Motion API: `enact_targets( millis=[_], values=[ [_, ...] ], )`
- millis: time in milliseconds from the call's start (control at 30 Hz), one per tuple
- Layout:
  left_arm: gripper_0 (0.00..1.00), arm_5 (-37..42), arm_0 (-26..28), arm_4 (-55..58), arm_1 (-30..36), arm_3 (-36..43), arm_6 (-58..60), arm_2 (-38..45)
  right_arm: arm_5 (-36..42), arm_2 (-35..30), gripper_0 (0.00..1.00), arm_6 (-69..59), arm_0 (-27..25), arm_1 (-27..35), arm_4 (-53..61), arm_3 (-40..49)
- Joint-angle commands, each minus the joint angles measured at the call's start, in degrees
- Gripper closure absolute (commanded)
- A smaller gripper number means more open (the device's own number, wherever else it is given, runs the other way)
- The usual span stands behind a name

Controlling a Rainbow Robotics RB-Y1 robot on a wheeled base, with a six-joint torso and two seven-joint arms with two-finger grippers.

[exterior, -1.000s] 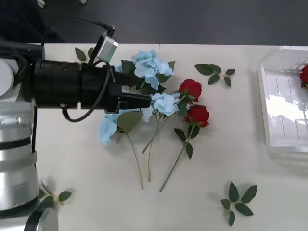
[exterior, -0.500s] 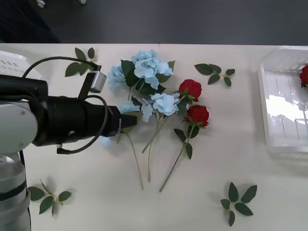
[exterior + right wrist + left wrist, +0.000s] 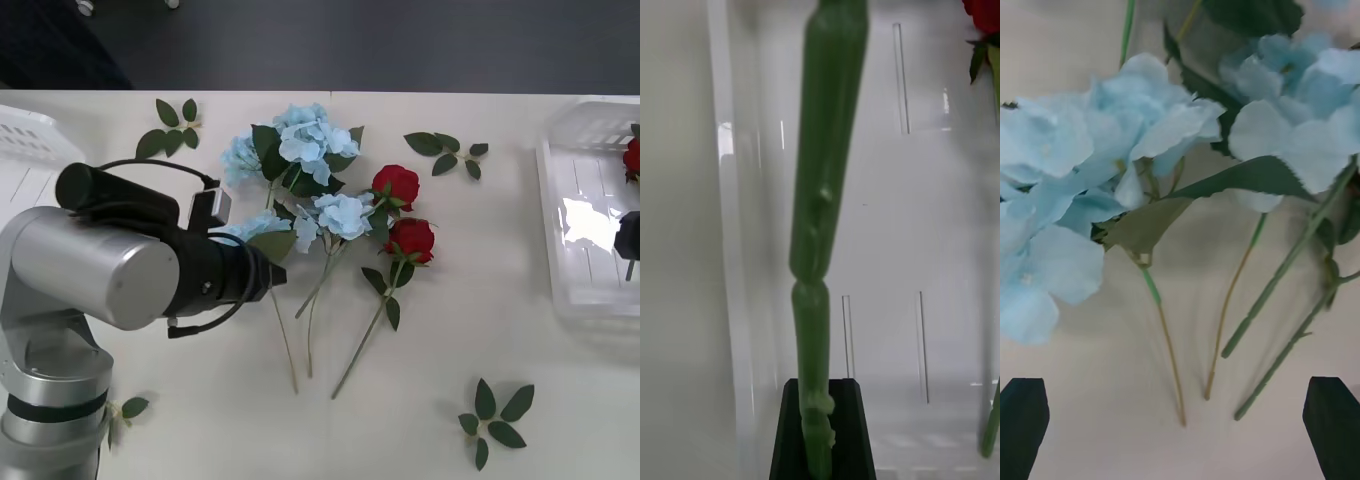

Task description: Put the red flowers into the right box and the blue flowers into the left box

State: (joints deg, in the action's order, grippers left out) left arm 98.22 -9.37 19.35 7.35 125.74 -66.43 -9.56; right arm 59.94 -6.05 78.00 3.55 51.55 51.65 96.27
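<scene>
Left gripper (image 3: 1180,420) is spread wide with nothing in it, hovering over the blue flowers (image 3: 318,140) at mid-table, next to two red flowers (image 3: 398,184). Right gripper (image 3: 820,427) is pinched on a green stem (image 3: 824,187) over the right box (image 3: 590,230); left box (image 3: 25,135) sits at the far left edge.

The left arm (image 3: 150,270) has tilted down over the blue flowers; the right gripper (image 3: 628,238) entered over the right box (image 3: 585,300).

Robot lab or test bench, plain cream table (image 3: 560,400) against a dark floor (image 3: 400,40), artificial flowers and loose leaf sprigs (image 3: 495,412) laid out as props, identical white plastic sorting trays (image 3: 585,205) at both sides
</scene>
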Motion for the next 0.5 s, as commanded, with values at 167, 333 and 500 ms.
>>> enact_targets(
  millis=[167, 333, 500],
  values=[
    [0.00, -0.13, -1.70, -6.87, 0.21, -4.89, 5.26, -5.03, 3.78, -0.37, 1.00, -9.27, 1.29, -3.30, -9.90, 5.95],
    [0.00, -0.49, -2.05, -9.59, -0.49, -7.79, 5.61, -7.23, 4.05, -0.37, 1.00, -11.38, 1.29, -5.41, -13.51, 7.35],
    [0.00, -2.60, -2.05, -11.79, -2.34, -10.86, 5.79, -8.99, 5.28, -0.37, 0.66, -12.08, 1.29, -5.67, -15.26, 7.88]
  ],
)
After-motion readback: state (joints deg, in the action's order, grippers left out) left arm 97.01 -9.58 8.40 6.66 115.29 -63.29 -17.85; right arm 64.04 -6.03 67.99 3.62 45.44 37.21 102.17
